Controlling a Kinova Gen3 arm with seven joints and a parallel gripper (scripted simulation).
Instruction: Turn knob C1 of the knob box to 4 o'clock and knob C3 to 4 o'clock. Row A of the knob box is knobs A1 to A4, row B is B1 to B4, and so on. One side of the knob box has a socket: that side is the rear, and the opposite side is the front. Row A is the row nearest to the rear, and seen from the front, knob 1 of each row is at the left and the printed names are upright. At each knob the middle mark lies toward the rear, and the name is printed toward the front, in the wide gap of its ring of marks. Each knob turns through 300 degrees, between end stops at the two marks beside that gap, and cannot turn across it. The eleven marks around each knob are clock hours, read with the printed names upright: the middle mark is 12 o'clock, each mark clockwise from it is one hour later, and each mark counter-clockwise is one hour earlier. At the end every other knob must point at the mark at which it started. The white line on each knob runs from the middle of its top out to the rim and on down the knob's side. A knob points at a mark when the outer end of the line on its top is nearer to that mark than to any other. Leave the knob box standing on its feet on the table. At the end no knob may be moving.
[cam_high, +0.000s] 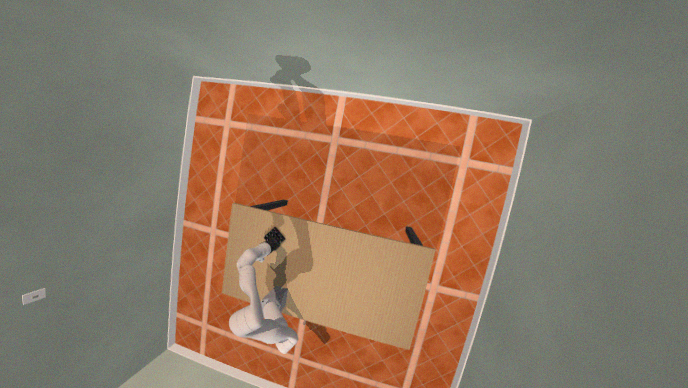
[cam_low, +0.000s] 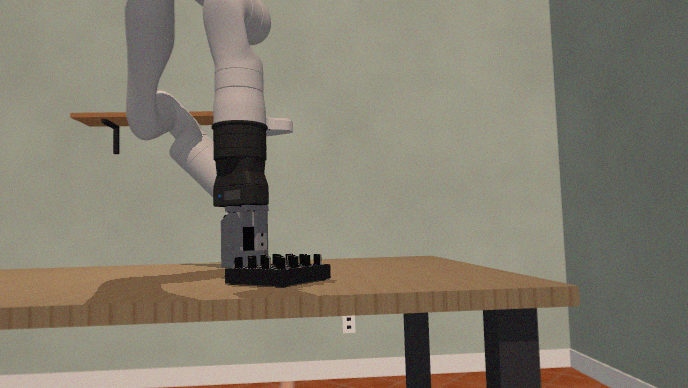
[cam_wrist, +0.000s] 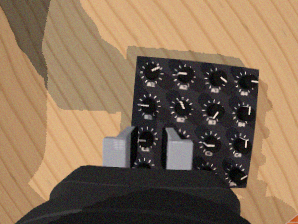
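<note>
The black knob box (cam_high: 278, 239) (cam_low: 255, 276) (cam_wrist: 197, 94) stands on the table, its names nearly upright in the wrist view. My gripper (cam_wrist: 149, 141) (cam_low: 244, 259) is open, pointing down, with its fingers on either side of knob C1 (cam_wrist: 147, 139) and a gap at each side of the knob. The white line of C1 points left, at about 9 o'clock. Knob C3 (cam_wrist: 211, 143) stands free to the right, its line also pointing at about 9 o'clock. My right finger partly hides C2, and the gripper body hides part of row D.
Knobs B1 (cam_wrist: 149, 106) and B2 (cam_wrist: 181, 107) stand just rearward of the fingers. C4 (cam_wrist: 242, 145) stands right of C3. The wooden table (cam_high: 360, 280) (cam_low: 425, 277) extends beyond the box, which stands near one table edge. The arm's shadow falls across the table.
</note>
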